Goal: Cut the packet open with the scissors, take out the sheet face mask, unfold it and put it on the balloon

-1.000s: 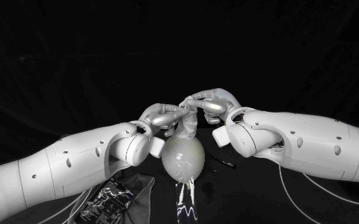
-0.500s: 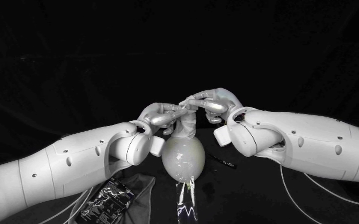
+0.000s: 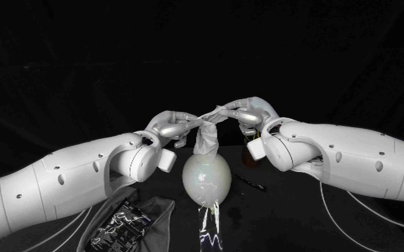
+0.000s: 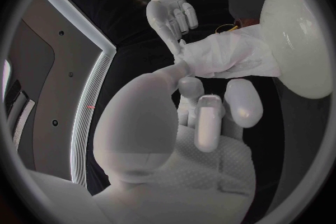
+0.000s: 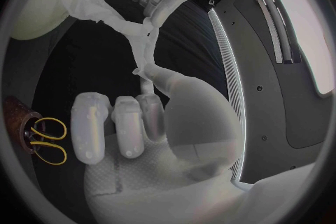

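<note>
White, damp-looking tissue. In the head view the sheet mask (image 3: pixel 206 138) hangs bunched between my left hand (image 3: pixel 173 126) and my right hand (image 3: pixel 247 114), each pinching a top edge, with its tail touching the balloon (image 3: pixel 206 176) below. In the left wrist view the mask (image 4: pixel 224 56) looks limp, light and easily torn. In the right wrist view I pinch the other edge (image 5: pixel 133 39). I judge the edges the safest hold, drawn apart gently.

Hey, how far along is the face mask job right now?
Done: the mask is out, with the packet and the scissors set aside. In hand: the left robot hand and the right robot hand pinch the mask between them above the balloon. Left: it looks bunched, so unfolding and laying it on the balloon remain.
</note>
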Available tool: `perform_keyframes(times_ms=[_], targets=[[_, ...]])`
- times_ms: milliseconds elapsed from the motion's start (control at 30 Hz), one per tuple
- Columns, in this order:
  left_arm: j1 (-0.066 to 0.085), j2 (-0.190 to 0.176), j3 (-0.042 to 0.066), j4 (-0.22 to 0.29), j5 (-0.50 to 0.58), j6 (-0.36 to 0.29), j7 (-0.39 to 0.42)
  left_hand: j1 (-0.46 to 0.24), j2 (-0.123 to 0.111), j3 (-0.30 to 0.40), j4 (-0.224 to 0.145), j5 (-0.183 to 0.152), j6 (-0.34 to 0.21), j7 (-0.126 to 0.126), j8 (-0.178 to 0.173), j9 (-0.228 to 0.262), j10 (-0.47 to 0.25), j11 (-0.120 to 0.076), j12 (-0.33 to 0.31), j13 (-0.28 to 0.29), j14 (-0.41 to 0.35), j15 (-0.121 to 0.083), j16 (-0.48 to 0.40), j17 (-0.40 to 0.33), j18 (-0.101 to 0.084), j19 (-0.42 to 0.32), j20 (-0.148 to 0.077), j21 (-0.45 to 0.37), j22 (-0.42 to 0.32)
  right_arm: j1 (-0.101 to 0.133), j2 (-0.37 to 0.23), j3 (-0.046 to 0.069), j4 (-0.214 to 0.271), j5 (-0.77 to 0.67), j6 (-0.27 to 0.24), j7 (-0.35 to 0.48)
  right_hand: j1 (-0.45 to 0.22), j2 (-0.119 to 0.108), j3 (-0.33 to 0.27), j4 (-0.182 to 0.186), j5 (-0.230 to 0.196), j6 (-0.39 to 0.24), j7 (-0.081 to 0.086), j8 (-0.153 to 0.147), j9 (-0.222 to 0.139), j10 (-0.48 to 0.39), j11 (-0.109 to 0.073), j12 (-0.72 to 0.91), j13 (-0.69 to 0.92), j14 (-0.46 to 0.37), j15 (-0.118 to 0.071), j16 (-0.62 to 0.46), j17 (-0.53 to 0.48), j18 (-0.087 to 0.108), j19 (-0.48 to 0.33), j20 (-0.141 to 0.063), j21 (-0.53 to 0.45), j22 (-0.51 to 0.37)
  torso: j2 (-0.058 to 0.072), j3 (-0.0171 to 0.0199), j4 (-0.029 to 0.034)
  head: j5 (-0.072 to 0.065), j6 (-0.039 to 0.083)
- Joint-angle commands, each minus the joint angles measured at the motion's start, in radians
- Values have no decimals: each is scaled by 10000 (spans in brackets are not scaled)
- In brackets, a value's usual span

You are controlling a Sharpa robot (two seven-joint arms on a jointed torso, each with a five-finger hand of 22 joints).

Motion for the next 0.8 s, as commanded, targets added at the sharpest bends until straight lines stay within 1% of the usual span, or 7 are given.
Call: perform_keyframes(times_ms=[33,333,400,500,600,667,800], targets=[[269,-33,21,-30,-352,873,-293,4,-63,173,-132,37,7,-3,56,375,202,-134,-51,10,990,-44,34,2392,-91,51,-34,36,1,68,67,10,-146,-918,529,74,-11,34,53,-27,50,44,-8,800,1047,621,-41,52,1974,1047,-75,38,2635,-124,512,-26,41,2306,-6,2,-2,26,22],[1029,7,12,-471,-874,1681,-988,-82,-119,300,-199,38,-3,-5,107,441,228,-137,-107,-27,1015,-44,63,2480,-96,54,-29,51,33,376,256,11,-526,-1880,1103,-54,-16,25,55,-35,50,41,-7,801,1048,625,-41,60,1980,1047,-75,38,2635,-126,518,-26,52,2310,-15,2,-3,42,90],[1130,33,9,-577,-979,1828,-1113,-82,-119,300,-199,38,-3,-5,107,441,228,-137,-107,-27,1015,-44,63,2480,-96,54,-29,51,33,433,284,11,-585,-2024,1191,-79,-20,17,55,-40,50,40,-6,801,1049,624,-40,56,1978,1047,-74,38,2635,-127,520,-26,55,2311,-11,4,-5,37,102],[1347,109,4,-872,-1288,2198,-1415,-99,-135,328,-218,38,-3,-7,118,454,234,-139,-120,-36,1021,-45,70,2502,-96,54,-28,53,39,594,365,11,-771,-2365,1365,-120,-23,14,55,-41,50,40,-6,801,1049,624,-40,57,1978,1047,-74,38,2635,-128,522,-26,57,2312,-5,1,-5,47,144],[1478,162,0,-1096,-1498,2466,-1612,-111,-150,350,-233,38,-1,-7,126,464,240,-140,-125,-36,1022,-46,72,2509,-98,56,-26,57,49,727,424,11,-945,-2621,1537,-143,-27,7,54,-44,50,40,-5,802,1050,626,-39,60,1981,1047,-74,38,2635,-135,538,-26,85,2321,-10,5,-7,40,167],[1634,217,-4,-1366,-1790,2809,-1829,-126,-171,380,-255,39,3,-9,137,478,246,-142,-136,-41,1026,-47,76,2521,-99,57,-25,61,56,899,500,11,-1205,-3028,1868,-152,-29,4,54,-45,50,40,-5,802,1050,625,-39,58,1979,1047,-74,38,2635,-137,543,-26,93,2324,-7,9,-13,43,204],[1867,322,-9,-1741,-2176,3272,-2086,-139,-185,401,-269,38,5,-9,144,487,254,-143,-138,-37,1031,-48,82,2539,-99,56,-25,62,58,1103,603,11,-1564,-3651,2343,-168,-37,-7,52,-49,49,40,-4,803,1052,622,-38,51,1974,1047,-73,38,2635,-146,565,-25,130,2336,-6,6,-6,56,232]])
